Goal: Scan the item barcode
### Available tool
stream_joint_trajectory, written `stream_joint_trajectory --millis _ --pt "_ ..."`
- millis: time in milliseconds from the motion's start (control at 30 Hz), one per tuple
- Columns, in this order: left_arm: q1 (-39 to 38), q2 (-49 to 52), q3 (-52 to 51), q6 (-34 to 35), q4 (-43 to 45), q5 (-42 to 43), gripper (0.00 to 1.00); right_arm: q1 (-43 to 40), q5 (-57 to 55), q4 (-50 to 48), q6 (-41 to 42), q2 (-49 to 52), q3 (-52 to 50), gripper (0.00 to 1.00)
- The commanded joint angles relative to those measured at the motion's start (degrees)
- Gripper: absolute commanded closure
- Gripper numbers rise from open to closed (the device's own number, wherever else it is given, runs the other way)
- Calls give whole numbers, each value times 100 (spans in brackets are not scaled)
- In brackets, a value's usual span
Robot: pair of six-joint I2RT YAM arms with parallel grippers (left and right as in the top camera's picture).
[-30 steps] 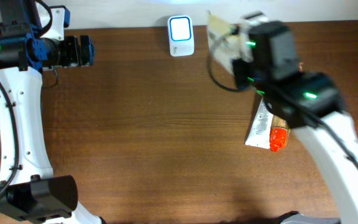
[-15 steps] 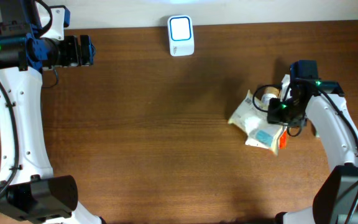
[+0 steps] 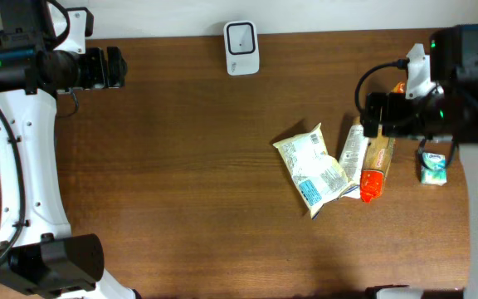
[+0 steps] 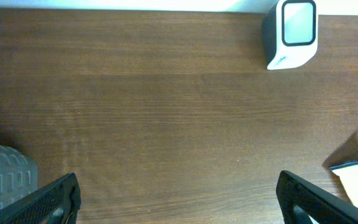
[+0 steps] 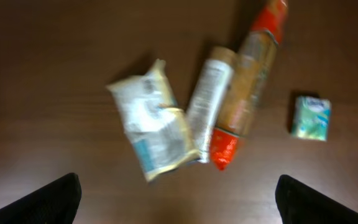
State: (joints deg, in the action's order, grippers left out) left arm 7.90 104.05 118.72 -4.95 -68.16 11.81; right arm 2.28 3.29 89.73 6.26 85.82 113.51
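Nearest the cameras, the right tool [image 5: 178, 180] stands with its jaws spread wide and nothing between them, and the left tool [image 4: 178, 183] is likewise wide open and empty. The pouch [image 3: 309, 166], judged to be the item for scanning, lies flat on the worktop [image 3: 181, 183], held by neither tool. Its right edge touches or laps the white tube [image 3: 353, 152]. An orange pack [image 3: 378, 158] lies against that tube, and a small green box [image 3: 432, 167] sits apart beyond it. The scanner [image 3: 241, 47] stands at the far edge, well apart from the pouch.

Probable faults: a grasp at the pouch's right edge may drag the tube along. The soft film may fold or slip and hide the code. The barcode appears to face up.

The overhead view alone shows both arms, all four items and the scanner together. The right wrist view shows the four items but not the scanner, and it is blurred, so aiming from it is unreliable. The left wrist view shows the scanner's window closely, with only a corner of the pouch.
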Motion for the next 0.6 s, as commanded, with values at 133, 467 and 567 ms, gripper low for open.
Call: stream_joint_trajectory --millis 133,467,567 --pt "15 -26 22 -90 -7 24 1 820 485 520 431 -874 317 1" --pt "15 -24 22 -92 -9 22 1 142 -378 -1755 -28 -2599 -1244 1" --pt "15 -24 22 -90 -7 24 1 -389 -195 -3136 -26 -3685 -3077 1"
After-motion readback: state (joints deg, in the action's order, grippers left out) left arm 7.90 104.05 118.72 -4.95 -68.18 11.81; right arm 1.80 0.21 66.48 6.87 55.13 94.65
